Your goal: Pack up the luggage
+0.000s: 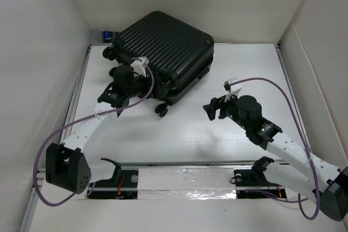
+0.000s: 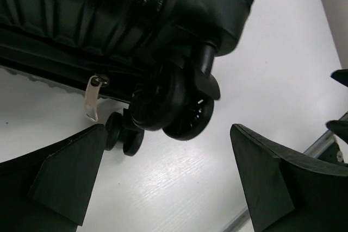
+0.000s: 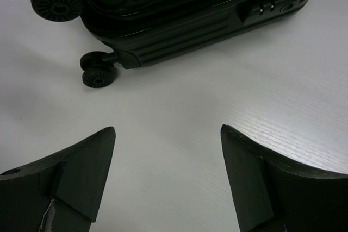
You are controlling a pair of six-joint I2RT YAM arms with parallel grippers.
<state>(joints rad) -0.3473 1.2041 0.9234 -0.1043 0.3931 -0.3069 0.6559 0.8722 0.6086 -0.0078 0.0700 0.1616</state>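
Observation:
The luggage is a black ribbed hard-shell suitcase lying closed on its side at the back middle of the white table. My left gripper is open and empty at its near left corner, just short of a caster wheel. A silver zipper pull hangs from the shell's seam in the left wrist view. My right gripper is open and empty, apart from the suitcase to its left front. The right wrist view shows the shell's side with a combination lock and a small wheel.
White walls close in the table on the left, back and right. A small blue device sits at the back left corner behind the suitcase. A metal rail with taped strip runs along the near edge by the arm bases.

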